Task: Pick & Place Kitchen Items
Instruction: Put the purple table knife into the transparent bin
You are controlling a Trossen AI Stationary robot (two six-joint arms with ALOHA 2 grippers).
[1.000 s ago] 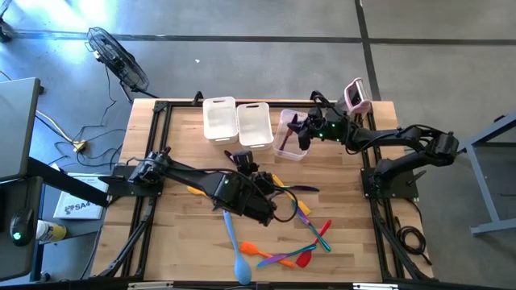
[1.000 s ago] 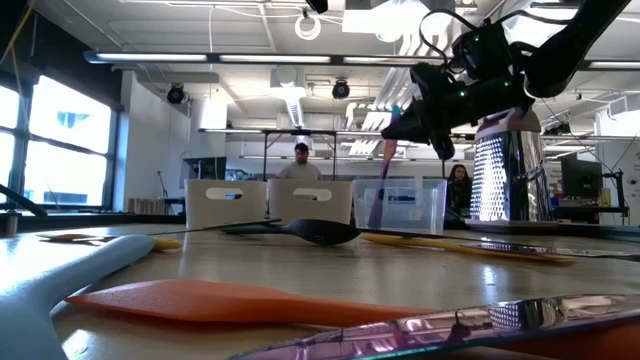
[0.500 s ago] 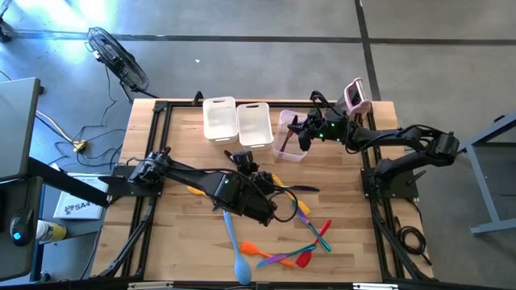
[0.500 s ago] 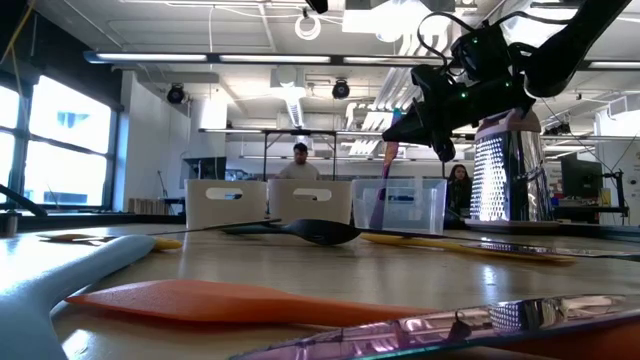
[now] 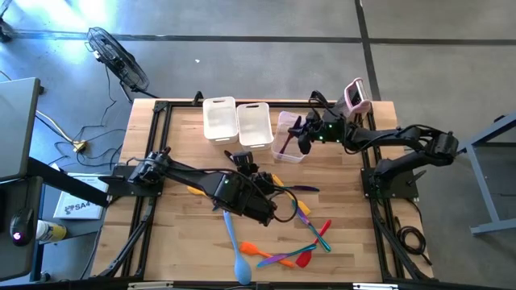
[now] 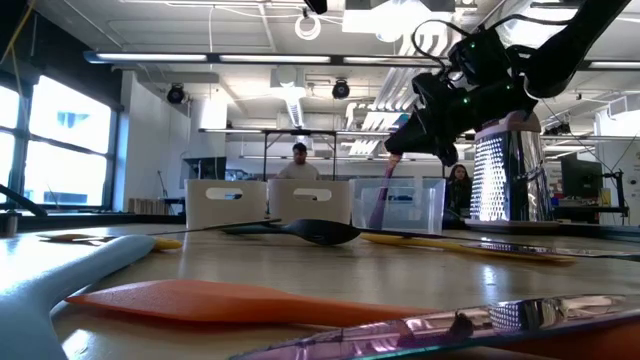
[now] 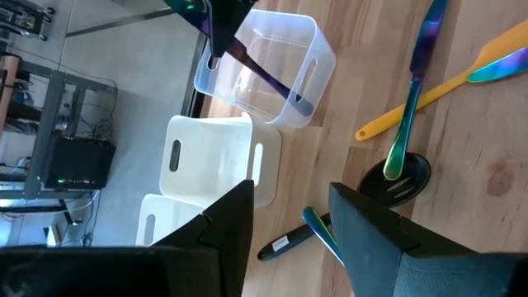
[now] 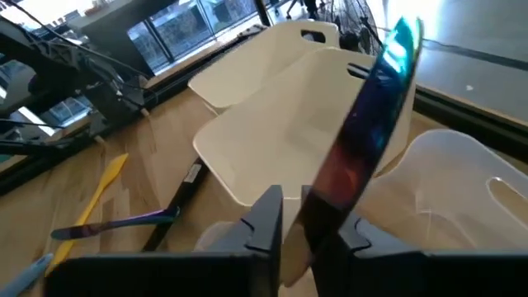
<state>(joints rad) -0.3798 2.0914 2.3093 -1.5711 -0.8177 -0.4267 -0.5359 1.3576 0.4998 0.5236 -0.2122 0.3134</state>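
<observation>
Currently: right end effector (image 5: 303, 135) above clear tub (image 5: 284, 121), pinching a purple utensil (image 7: 266, 79) whose lower end sits inside the tub; placing step, release due next. Left end effector (image 5: 256, 174), fingers parted and empty, hovers over loose utensils (image 5: 284, 256) on the tabletop (image 5: 181, 145); next pick needs descent.

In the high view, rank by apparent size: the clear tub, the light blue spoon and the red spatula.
1. Clear tub, broadest.
2. Light blue spoon, longer than the tub is wide but slim, so its place against the tub is uncertain.
3. Red spatula, smallest.
</observation>
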